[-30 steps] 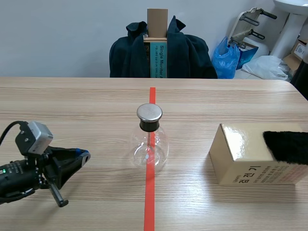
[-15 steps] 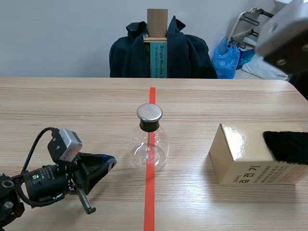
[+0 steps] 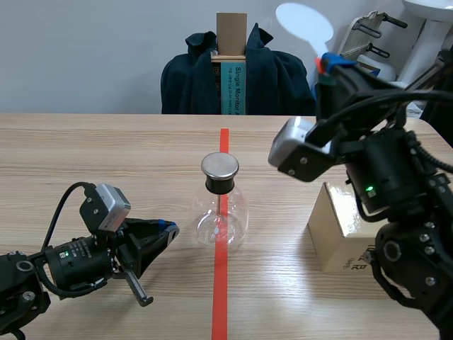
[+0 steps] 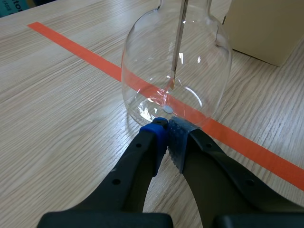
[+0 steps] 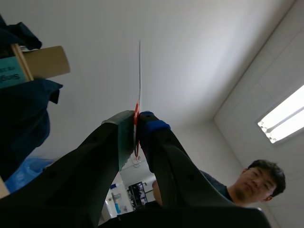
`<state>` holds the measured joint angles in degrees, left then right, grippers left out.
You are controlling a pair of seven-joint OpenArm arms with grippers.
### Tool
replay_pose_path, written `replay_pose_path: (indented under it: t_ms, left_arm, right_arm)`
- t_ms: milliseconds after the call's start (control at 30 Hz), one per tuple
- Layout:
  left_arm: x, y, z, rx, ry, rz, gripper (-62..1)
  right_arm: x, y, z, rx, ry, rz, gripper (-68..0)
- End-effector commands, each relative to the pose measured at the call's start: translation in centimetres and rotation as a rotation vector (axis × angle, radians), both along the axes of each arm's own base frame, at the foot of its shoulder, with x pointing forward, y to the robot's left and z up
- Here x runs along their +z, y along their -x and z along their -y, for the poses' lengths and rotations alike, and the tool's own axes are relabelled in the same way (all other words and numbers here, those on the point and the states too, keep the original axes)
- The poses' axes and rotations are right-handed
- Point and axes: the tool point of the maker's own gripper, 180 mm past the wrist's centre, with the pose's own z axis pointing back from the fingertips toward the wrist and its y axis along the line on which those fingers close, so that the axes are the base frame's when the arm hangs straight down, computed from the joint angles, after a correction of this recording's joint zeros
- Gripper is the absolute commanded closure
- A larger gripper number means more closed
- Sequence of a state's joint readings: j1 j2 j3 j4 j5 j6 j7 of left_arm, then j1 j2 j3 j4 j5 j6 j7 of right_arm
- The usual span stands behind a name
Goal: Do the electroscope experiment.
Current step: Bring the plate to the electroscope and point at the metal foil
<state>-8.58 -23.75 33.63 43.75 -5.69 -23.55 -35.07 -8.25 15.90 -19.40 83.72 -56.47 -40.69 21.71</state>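
Wooden table [image 3: 106, 149], glass flask [image 3: 220, 212] at centre, tan box [image 3: 333, 234] standing apart

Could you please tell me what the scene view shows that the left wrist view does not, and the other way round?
Only the scene view shows the metal cap on the glass flask and the right gripper high above the table, shut on a white round disc. Only the left wrist view shows clearly that the left gripper has its pads together, just short of the flask's wall, and the thin rod hanging inside. Both show the flask, the left gripper, the tan box and the tape line.
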Motion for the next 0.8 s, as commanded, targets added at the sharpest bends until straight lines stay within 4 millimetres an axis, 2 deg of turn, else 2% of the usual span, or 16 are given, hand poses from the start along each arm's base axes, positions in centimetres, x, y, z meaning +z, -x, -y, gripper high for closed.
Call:
replay_pose_path:
  t_ms: [0,200,500,767]
  left_arm:
    - [1.1,-0.8,0.6,0.01,0.03,0.033,-3.2]
    - [0.8,-1.0,0.7,0.017,0.014,0.027,-3.2]
    - [0.6,-1.0,0.7,0.019,0.005,0.022,-3.2]
    - [0.6,-1.0,0.6,0.019,0.003,0.02,-3.2]
  right_arm:
    - [0.5,0.1,-0.5,0.026,0.015,0.025,-0.8]
    - [-2.4,0.8,-2.0,0.071,0.06,-0.043,-0.8]
    - [-5.7,2.1,-2.4,0.091,0.093,-0.131,-0.8]
    - [-7.1,3.1,-2.5,0.096,0.093,-0.178,-0.8]
